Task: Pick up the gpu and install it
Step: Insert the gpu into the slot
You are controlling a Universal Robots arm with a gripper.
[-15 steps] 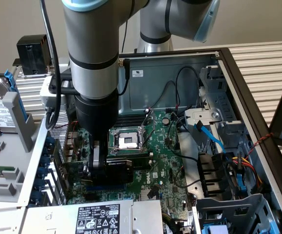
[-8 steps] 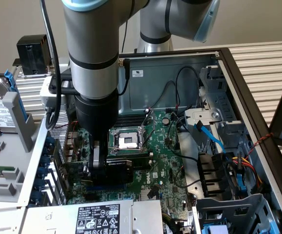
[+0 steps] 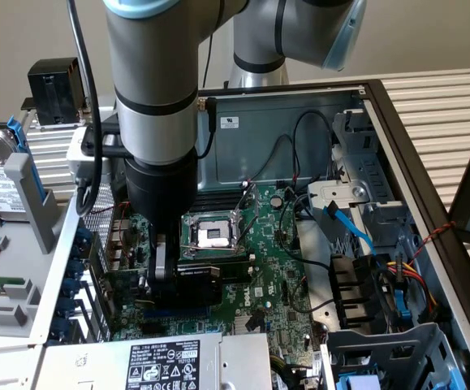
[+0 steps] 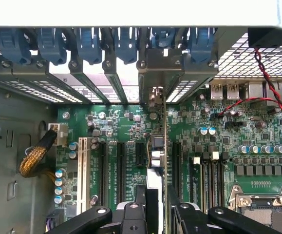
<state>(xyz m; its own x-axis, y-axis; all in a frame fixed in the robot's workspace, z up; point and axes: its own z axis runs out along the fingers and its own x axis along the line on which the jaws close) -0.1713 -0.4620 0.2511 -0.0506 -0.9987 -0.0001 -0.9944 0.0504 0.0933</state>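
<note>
Gripping the gpu (image 3: 200,275) edge-on over the motherboard (image 3: 275,260), my gripper (image 3: 161,284) closed narrowly across its shroud, I judge it light, stiff and fragile along its contacts.

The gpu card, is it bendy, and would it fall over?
Probably stiff: the gpu looks like a boxy black-and-green card, not floppy. It stands on its thin edge with the gripper holding it, so alone it might tip.

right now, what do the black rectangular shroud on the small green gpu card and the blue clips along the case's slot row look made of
The small green gpu card: its black rectangular shroud looks like matte moulded plastic, dull with no glint. The blue slot clips: probably slightly shiny plastic, even colour, soft highlights.
</note>
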